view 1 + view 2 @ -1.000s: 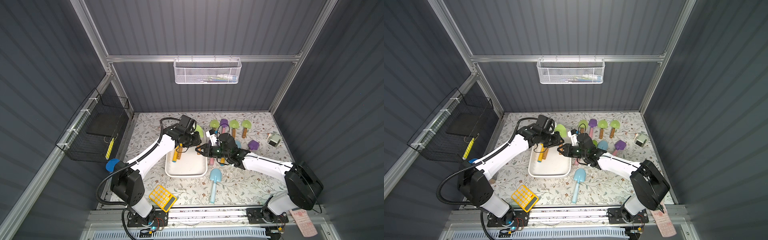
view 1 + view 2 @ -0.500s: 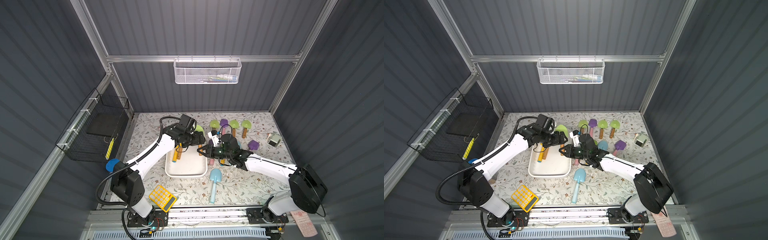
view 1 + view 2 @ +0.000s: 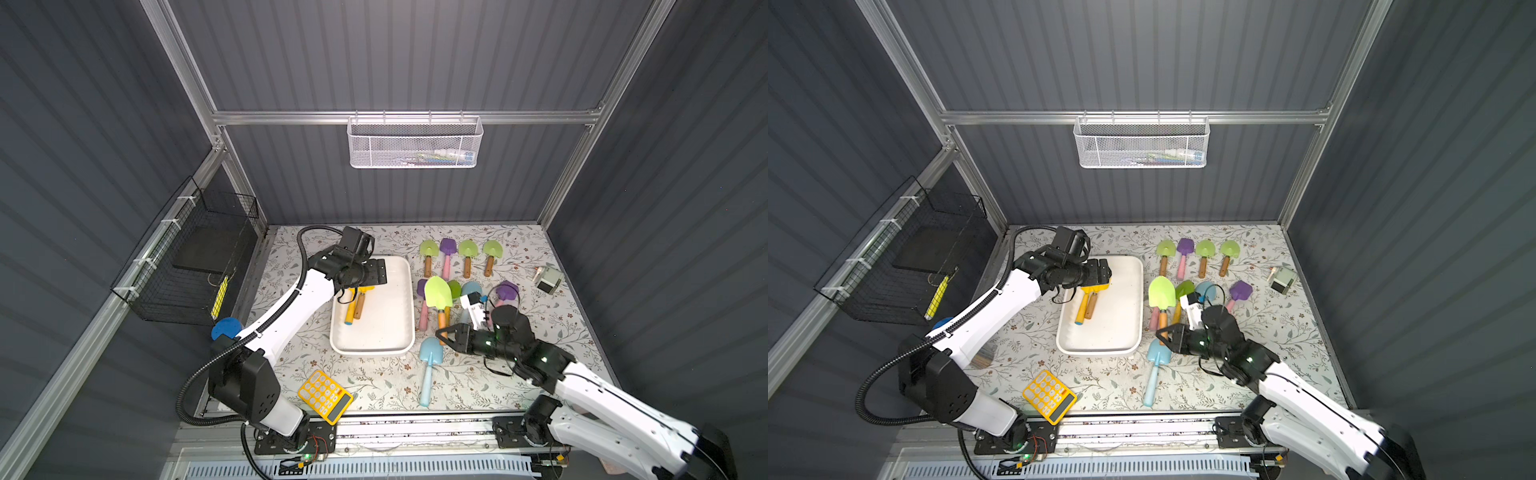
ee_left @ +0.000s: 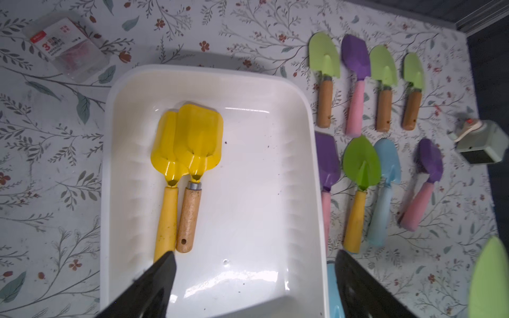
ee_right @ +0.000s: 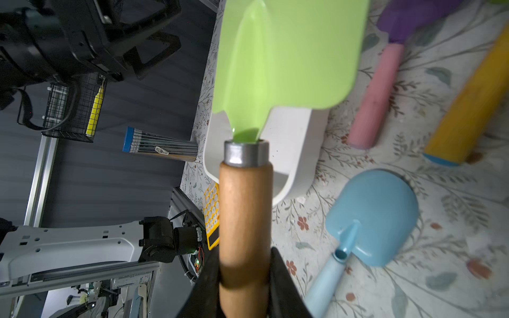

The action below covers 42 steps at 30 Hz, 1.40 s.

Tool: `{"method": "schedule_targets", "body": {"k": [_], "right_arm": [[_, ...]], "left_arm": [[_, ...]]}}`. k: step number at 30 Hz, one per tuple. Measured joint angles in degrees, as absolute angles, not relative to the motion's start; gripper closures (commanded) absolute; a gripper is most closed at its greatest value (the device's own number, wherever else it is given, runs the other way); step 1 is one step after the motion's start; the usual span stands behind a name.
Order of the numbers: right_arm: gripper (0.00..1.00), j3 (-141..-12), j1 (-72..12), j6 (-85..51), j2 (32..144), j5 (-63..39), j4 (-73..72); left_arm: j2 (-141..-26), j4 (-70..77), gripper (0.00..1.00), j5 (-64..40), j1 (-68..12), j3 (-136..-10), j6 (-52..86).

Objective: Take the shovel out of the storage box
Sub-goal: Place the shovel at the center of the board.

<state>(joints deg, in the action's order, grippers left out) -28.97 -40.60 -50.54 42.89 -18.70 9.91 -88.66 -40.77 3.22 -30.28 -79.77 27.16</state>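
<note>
Your right claw (image 3: 444, 332) grips a green shovel (image 3: 437, 293) by its wooden handle, clear of the white storage box (image 3: 390, 324) and just to its right, over the table (image 3: 374, 386). Two yellow shovels (image 4: 199, 137) lie inside the box at far left, beneath your wide-open left claw (image 3: 376, 272). Those two look left to remove.

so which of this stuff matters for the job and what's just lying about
Job: storage box, two yellow shovels in it, green shovel in the right end effector.
Lying about: yellow calculator, pencil pack, clear packet, white mesh basket.
</note>
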Motion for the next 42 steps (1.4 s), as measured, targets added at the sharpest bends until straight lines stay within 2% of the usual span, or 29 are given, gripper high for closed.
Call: {"method": "schedule_targets", "body": {"k": [7, 14, 18, 36, 42], "right_arm": [[0.88, -19.97, -43.77, -57.47, 22.39, -15.79, 25.19], [0.88, -13.67, -48.56, -64.18, 15.16, -13.19, 36.07], [0.87, -11.22, -48.86, -66.17, 15.73, -12.4, 35.97], [0.85, -6.74, -48.86, -67.51, 29.78, -11.92, 17.28], [0.8, -6.76, -48.86, -66.92, 36.82, -12.14, 11.4]], "left_arm": [[-91.44, -40.64, 0.1, 3.51, -30.26, -76.47, 26.06], [-91.77, -39.66, 0.1, 3.55, -30.26, -76.42, 25.43], [-91.77, -39.35, 0.09, 3.68, -30.15, -76.29, 25.12], [-91.79, -38.46, 0.09, 3.6, -28.75, -74.87, 24.73], [-91.79, -38.3, 0.09, 3.73, -28.64, -73.78, 24.51]]}}
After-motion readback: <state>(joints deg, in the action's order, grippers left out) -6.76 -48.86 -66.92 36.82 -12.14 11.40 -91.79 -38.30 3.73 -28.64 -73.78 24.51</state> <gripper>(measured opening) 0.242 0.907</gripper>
